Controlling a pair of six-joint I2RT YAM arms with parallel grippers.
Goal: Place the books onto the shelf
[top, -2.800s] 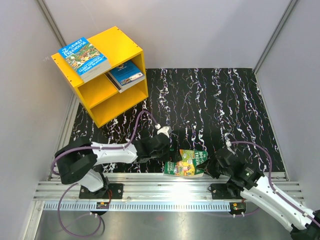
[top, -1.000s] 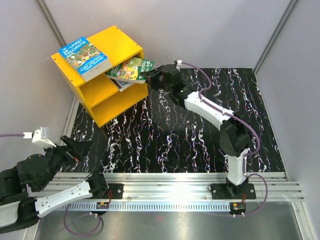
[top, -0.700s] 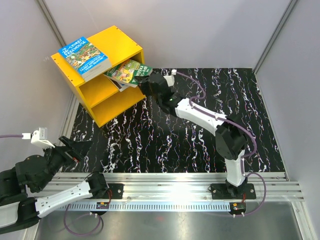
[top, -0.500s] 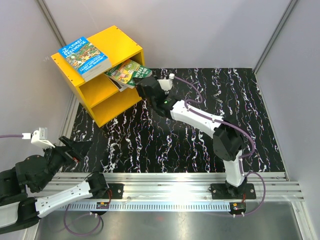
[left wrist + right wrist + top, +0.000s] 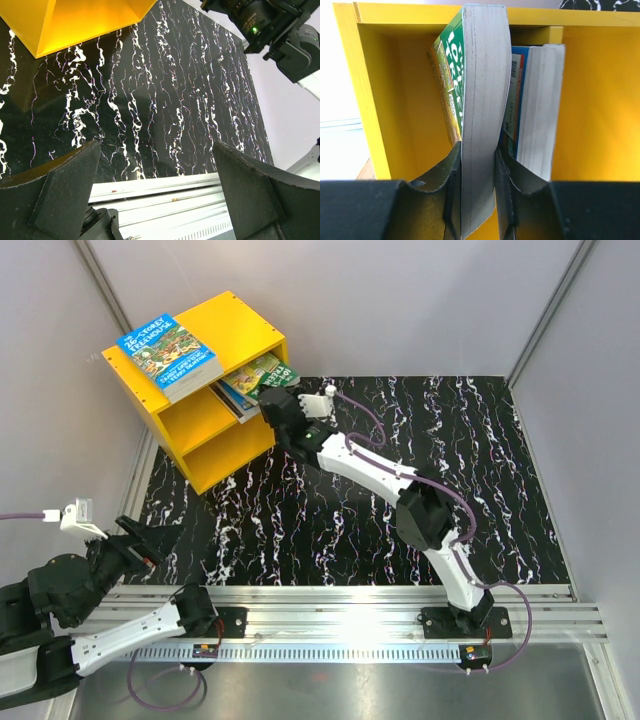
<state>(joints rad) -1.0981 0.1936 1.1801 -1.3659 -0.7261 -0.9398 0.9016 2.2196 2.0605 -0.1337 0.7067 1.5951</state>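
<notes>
Grips the green book (image 5: 480, 75) in the right gripper (image 5: 477, 150), jaws partly closed on its near end. Points it lengthwise straight ahead, partly inside the upper compartment of the shelf (image 5: 240, 325), just beside a blue book (image 5: 540, 100). Has the left gripper (image 5: 156, 147) wide open, empty, well apart.

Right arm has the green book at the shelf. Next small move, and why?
Probably push a little deeper, then open. The right hand is shut on the green book, which sits only partly inside the upper compartment of the shelf, alongside the blue book; its near end overhangs the front.
</notes>
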